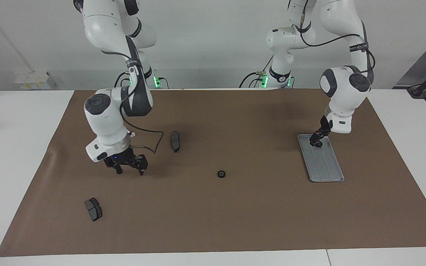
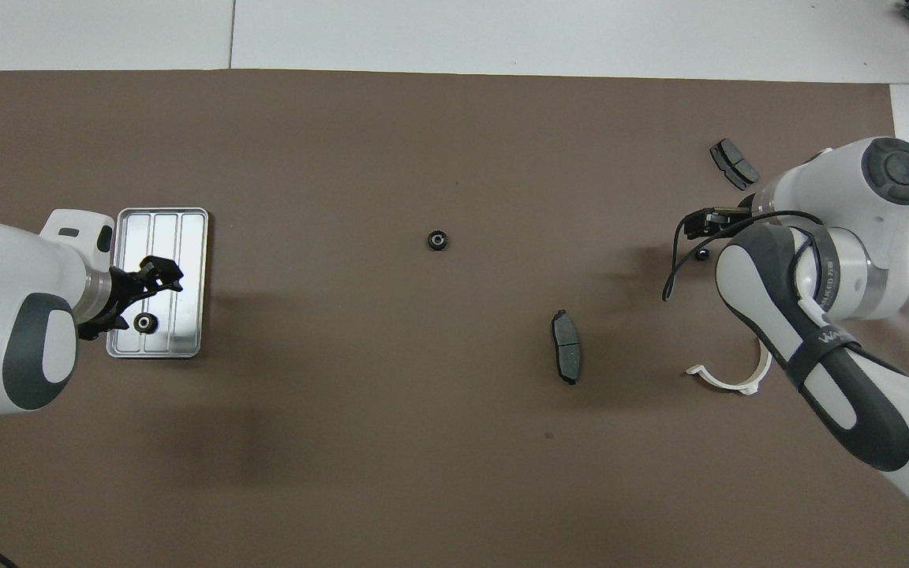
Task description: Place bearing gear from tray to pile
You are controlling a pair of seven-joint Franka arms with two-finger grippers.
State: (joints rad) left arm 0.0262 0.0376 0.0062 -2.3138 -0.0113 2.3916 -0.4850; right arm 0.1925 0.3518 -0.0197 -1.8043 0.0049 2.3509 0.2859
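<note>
A small black bearing gear (image 2: 144,322) lies on the silver ridged tray (image 2: 186,237) at the tray's end nearest the robots. My left gripper (image 1: 314,141) hangs low over that end of the tray (image 1: 325,168), right beside the gear, open and empty. A second gear (image 1: 220,173) sits alone mid-mat. The pile is spread toward the right arm's end: two dark brake pads (image 1: 175,141) (image 1: 93,209) and a white half-ring bracket (image 2: 731,371). Between the two pads my right gripper (image 1: 129,170) is moving well above the mat, open with nothing in it.
A brown mat (image 1: 235,221) covers the white table. The right arm's loose black cable (image 1: 154,146) hangs near the nearer brake pad. A tiny dark part (image 2: 703,254) lies under the right wrist; I cannot tell what it is.
</note>
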